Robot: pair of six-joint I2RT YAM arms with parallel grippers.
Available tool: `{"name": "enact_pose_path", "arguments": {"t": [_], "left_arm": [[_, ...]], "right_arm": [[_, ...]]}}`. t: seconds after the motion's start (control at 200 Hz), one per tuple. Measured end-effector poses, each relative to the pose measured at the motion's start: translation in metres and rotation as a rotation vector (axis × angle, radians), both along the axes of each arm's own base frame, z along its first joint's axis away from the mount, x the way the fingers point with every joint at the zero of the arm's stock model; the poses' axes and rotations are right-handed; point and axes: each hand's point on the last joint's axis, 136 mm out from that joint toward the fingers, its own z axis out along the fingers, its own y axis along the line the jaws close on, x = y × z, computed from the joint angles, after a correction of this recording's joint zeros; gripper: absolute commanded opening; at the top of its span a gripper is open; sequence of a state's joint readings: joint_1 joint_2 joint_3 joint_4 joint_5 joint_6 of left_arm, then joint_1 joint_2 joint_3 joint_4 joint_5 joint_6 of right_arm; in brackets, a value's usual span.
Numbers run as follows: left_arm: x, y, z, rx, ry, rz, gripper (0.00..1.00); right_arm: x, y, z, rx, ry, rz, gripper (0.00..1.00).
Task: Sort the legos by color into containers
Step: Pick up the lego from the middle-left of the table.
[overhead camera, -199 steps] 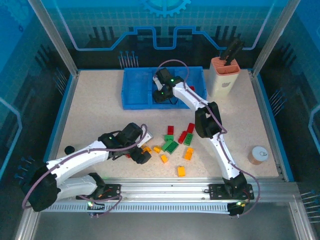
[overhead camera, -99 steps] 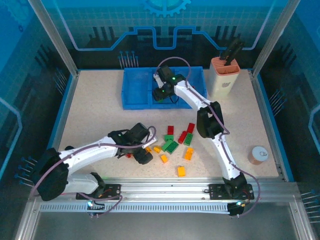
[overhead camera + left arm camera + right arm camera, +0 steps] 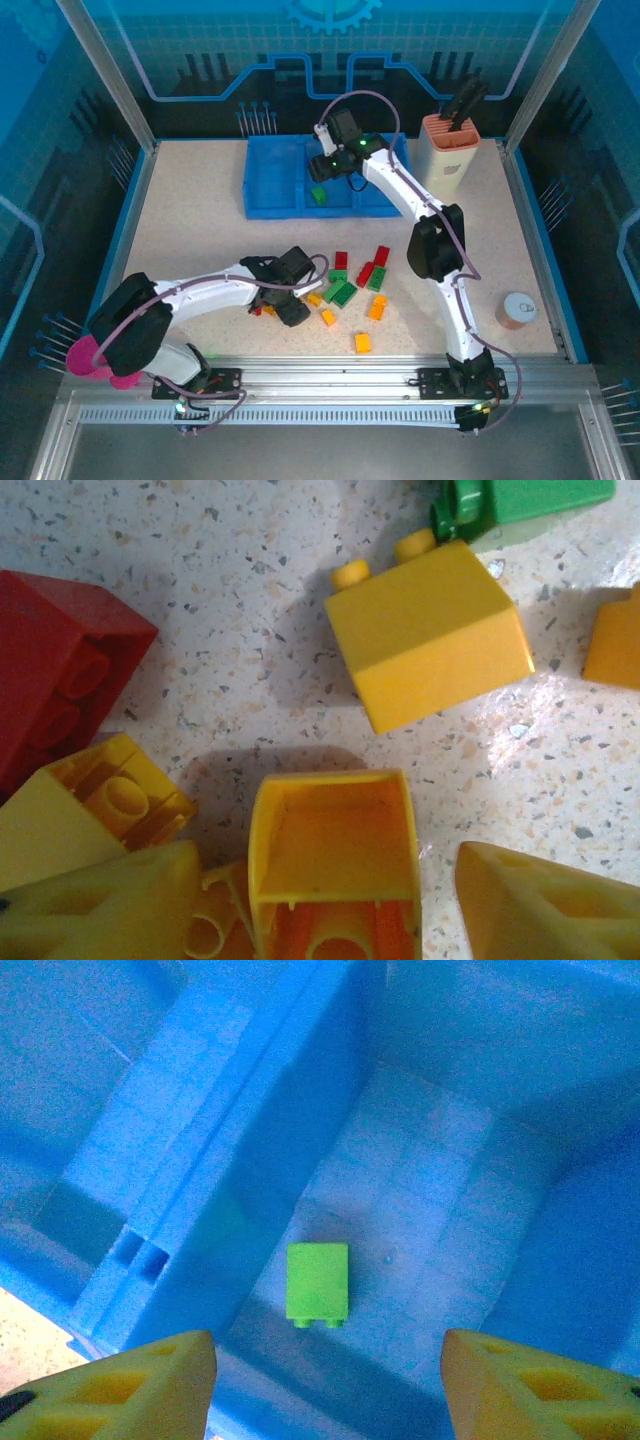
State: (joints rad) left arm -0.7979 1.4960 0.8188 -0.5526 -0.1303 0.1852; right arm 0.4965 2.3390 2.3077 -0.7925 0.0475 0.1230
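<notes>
Top external view: the left gripper sits low over the table at the left end of the loose legos, which lie scattered near the centre of the surface in red, green and orange-yellow. In the left wrist view, its fingers are spread, one on each side of a yellow brick that lies with its hollow underside exposed. A gap shows at the right finger, so this brick is bracketed, not pinched. A second yellow piece lies just beside it on the left, a red brick beyond that, and a studded yellow block ahead. Handling judgement: each brick is light, rigid, hard plastic with glossy faces. It tolerates a firm squeeze, but it can slip or pivot if it is gripped on a corner or across the studs. Take hold on two flat, parallel side walls, centred. Expect the crowding neighbour on the left to be nudged as the fingers close. Further right and toward the far edge, the blue tray stands on the table. In the right wrist view, the right gripper hangs above the middle compartment with its fingers wide apart and nothing between them. One green brick lies flat on that compartment's floor, near the dividing wall on its left side.
</notes>
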Motion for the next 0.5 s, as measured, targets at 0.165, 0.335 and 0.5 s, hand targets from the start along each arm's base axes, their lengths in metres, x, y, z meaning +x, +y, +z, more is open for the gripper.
{"name": "enact_pose_path", "arguments": {"t": [0.165,0.335,0.5], "left_arm": [[-0.001,0.001,-0.005,0.024,0.025,0.003,0.49],[-0.005,0.005,-0.009,0.046,0.046,0.004,0.41],[-0.004,0.005,-0.004,0.048,0.05,0.029,0.34]], "right_arm": [[0.0,-0.008,-0.005,-0.013,0.011,-0.015,0.63],[0.002,-0.022,-0.008,-0.031,0.019,-0.045,0.63],[0.001,-0.036,0.004,-0.047,0.001,-0.065,0.64]]}}
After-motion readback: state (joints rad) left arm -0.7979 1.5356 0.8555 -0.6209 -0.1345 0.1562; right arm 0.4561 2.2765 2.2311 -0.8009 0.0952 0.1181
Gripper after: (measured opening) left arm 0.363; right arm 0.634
